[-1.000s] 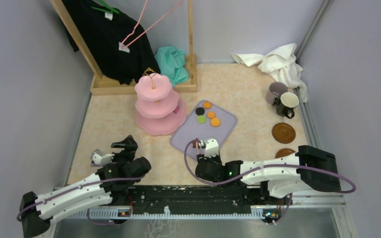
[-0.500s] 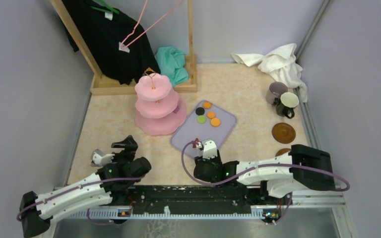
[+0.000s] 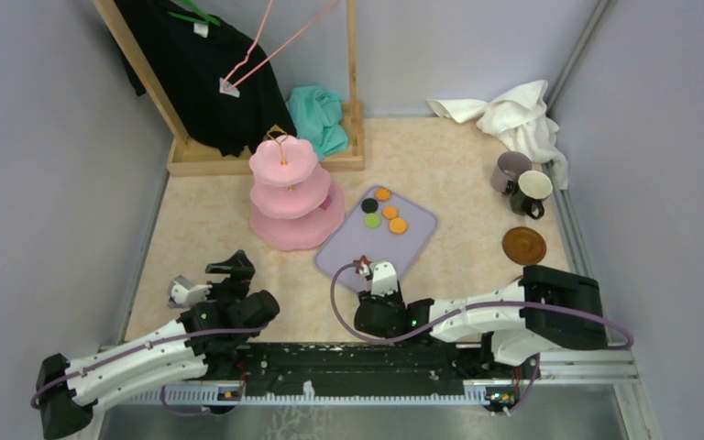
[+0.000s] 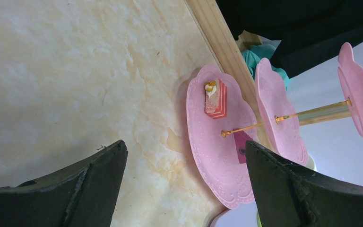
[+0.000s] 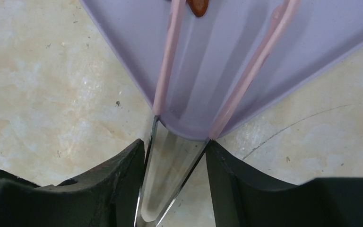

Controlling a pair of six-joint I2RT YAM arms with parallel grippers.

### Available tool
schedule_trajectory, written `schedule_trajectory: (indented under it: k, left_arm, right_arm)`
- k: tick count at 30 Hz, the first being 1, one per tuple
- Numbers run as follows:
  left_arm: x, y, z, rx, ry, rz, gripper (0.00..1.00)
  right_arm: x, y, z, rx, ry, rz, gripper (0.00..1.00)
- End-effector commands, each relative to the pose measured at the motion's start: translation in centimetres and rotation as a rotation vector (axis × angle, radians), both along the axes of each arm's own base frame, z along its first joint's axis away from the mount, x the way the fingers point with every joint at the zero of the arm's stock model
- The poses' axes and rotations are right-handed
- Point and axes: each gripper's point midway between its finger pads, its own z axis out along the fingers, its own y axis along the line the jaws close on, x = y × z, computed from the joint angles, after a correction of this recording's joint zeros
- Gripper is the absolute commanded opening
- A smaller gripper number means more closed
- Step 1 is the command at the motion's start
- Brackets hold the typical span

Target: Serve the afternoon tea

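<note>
The pink three-tier stand (image 3: 286,197) stands left of centre; its lowest tier (image 4: 212,161) carries a red cake slice (image 4: 215,99). Black (image 3: 368,204), green (image 3: 372,220) and orange (image 3: 398,225) rounds lie on the lilac tray (image 3: 422,229). A brown star (image 5: 197,5) lies on the tray (image 5: 312,47) between the tong arms, next to the left one. My right gripper (image 3: 380,275) (image 5: 175,165) is shut on the pink tongs (image 5: 170,61) at their metal end. My left gripper (image 3: 229,268) (image 4: 184,189) is open and empty, short of the stand. The mauve mug (image 3: 510,170), cream mug (image 3: 533,189) and one saucer (image 3: 523,245) sit at the right.
A wooden clothes rack (image 3: 266,160) with a black garment and a teal cloth (image 3: 319,115) stands behind the stand. A white towel (image 3: 513,115) lies at the back right. My right arm's elbow (image 3: 559,302) covers the near right corner of the table.
My right arm has shifted left, its elbow now covering the nearer saucer; the gripper and tongs moved slightly left and nearer. The left arm has not moved.
</note>
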Motion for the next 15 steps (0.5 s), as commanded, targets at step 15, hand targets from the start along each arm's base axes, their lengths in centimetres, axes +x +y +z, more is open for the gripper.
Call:
schedule_trajectory:
  k: [15]
  left_arm:
    - [-0.5,1.2,-0.7,0.012,-0.01,0.02,0.99]
  right_arm:
    - [-0.9,1.5,3.5,0.015,-0.062,0.031,0.42]
